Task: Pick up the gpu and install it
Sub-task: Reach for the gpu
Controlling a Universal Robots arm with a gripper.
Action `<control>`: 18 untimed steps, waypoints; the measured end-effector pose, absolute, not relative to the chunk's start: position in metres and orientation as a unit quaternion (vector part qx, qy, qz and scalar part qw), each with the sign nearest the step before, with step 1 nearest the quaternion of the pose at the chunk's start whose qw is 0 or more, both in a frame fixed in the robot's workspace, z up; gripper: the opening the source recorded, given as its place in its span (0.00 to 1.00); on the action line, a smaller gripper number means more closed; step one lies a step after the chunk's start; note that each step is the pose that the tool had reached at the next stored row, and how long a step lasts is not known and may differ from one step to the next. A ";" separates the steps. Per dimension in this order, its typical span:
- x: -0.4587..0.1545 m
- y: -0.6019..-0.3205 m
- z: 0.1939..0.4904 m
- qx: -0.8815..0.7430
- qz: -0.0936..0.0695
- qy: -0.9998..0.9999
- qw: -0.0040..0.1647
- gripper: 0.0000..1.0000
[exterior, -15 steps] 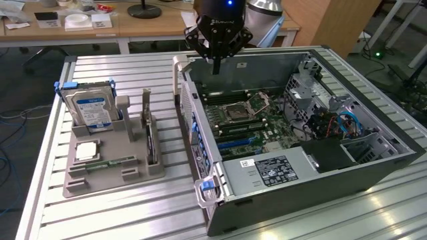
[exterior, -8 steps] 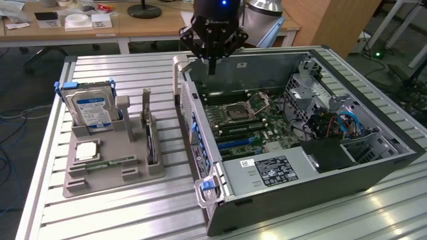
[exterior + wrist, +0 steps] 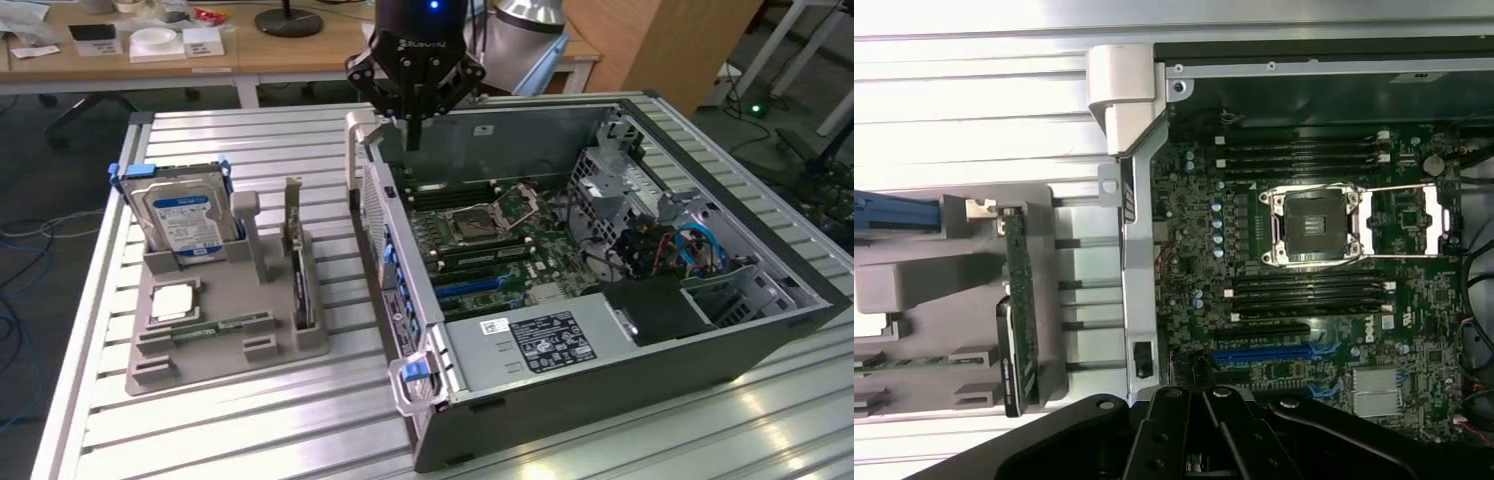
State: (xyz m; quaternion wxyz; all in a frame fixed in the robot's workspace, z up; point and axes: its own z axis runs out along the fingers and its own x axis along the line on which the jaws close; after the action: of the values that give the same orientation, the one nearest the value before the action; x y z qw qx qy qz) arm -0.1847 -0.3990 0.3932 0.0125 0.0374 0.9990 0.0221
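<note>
The gpu [image 3: 1021,300] is standing on its long edge in a slot of the grey tray [image 3: 227,365], beside the computer case [image 3: 641,360] and apart from the hard drive [image 3: 183,218] at the tray's far corner. Its green board is showing edge-on, with the black fan on one face. The gripper [image 3: 412,138] is hovering above the case wall nearest the tray, its jaws clenched on nothing and well apart from the card. The reach is, in my judgement, the step in hand. To do it well, the jaws need to be spreading before they are descending, the fingers lining up across the thin board and clear of the fan. They should be coming straight down, so the card is not tipping in its slot.
</note>
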 end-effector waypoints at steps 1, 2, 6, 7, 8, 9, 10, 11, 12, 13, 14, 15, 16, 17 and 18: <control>-0.186 -0.399 0.393 0.037 0.022 0.999 0.012 0.11; -0.188 -0.399 0.393 0.037 0.022 0.999 0.012 0.11; -0.193 -0.399 0.393 0.037 0.022 0.999 0.012 0.11; -0.194 -0.399 0.393 0.037 0.022 0.999 0.013 0.11; -0.196 -0.399 0.393 0.037 0.022 0.999 0.012 0.11; -0.197 -0.399 0.393 0.037 0.022 0.999 0.012 0.11; -0.199 -0.399 0.393 0.037 0.022 0.999 0.013 0.11; -0.200 -0.399 0.393 0.037 0.022 0.999 0.013 0.11; -0.202 -0.399 0.393 0.037 0.022 0.999 0.013 0.11; -0.203 -0.399 0.393 0.037 0.022 0.999 0.012 0.11; -0.204 -0.399 0.393 0.037 0.022 0.999 0.012 0.11; -0.206 -0.399 0.393 0.037 0.022 0.999 0.013 0.11; -0.208 -0.399 0.393 0.037 0.022 0.999 0.012 0.11; -0.209 -0.399 0.393 0.037 0.022 0.999 0.013 0.11; -0.210 -0.399 0.393 0.037 0.022 0.999 0.012 0.11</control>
State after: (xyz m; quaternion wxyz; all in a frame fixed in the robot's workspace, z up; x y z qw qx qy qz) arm -0.2105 -0.3990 0.3932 0.0125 0.0374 0.9990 0.0221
